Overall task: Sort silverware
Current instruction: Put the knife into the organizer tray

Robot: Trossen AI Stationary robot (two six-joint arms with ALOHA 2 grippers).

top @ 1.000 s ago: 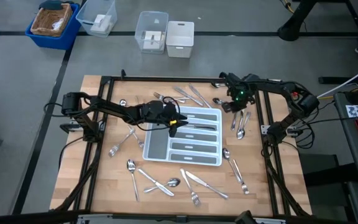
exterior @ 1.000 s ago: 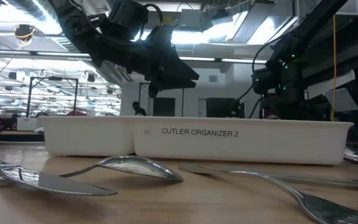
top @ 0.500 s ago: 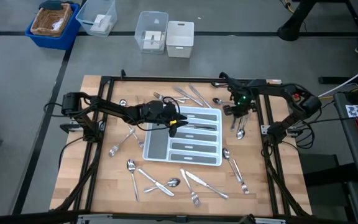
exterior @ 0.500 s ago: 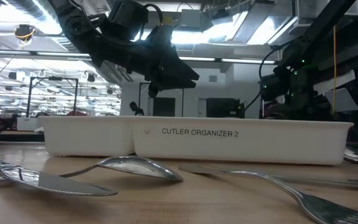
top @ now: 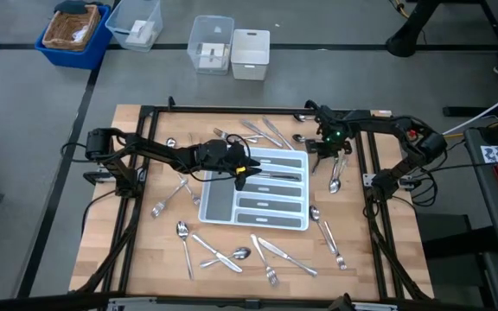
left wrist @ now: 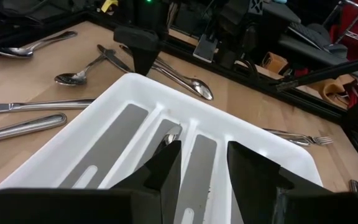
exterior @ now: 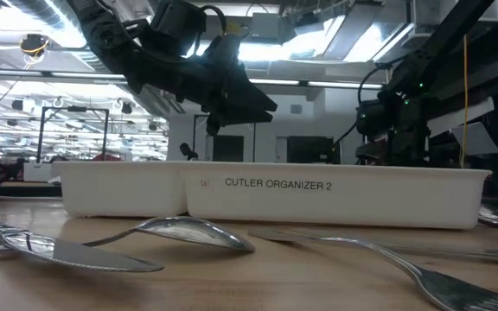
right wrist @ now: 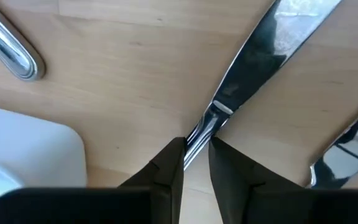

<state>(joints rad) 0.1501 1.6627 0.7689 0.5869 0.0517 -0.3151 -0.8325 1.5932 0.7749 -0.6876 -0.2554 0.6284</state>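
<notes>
Silverware lies loose on the wooden table around the white tray (top: 204,207): forks, spoons and knives near the front edge (top: 232,250), at the far side (top: 262,131) and to the right (top: 327,233). My left gripper (left wrist: 204,149) hangs open over the tray's far part (top: 241,177). A knife (left wrist: 171,135) lies in a compartment just beyond it. My right gripper (right wrist: 196,144) points steeply down beside the tray's far right corner (top: 325,154). It is open, with one finger on each side of a knife (right wrist: 272,43) that lies on the table. My right gripper comes from above, its fingers (right wrist: 173,158) standing across the knife on either side of the handle (right wrist: 215,121), just behind the blade. The gap is only a little wider than the handle. I cannot tell whether a finger touches it.
A spoon handle (right wrist: 11,50) and the tray's corner (right wrist: 36,143) lie close to my right gripper. Black frame rails (top: 366,173) run along the table's sides. Beyond the far edge stand a blue basket (top: 74,33), clear boxes (top: 212,43) and a white bin (top: 251,53).
My right gripper has sunk a little toward the table beside the tray's far right corner and has rolled about the line along its fingers.
</notes>
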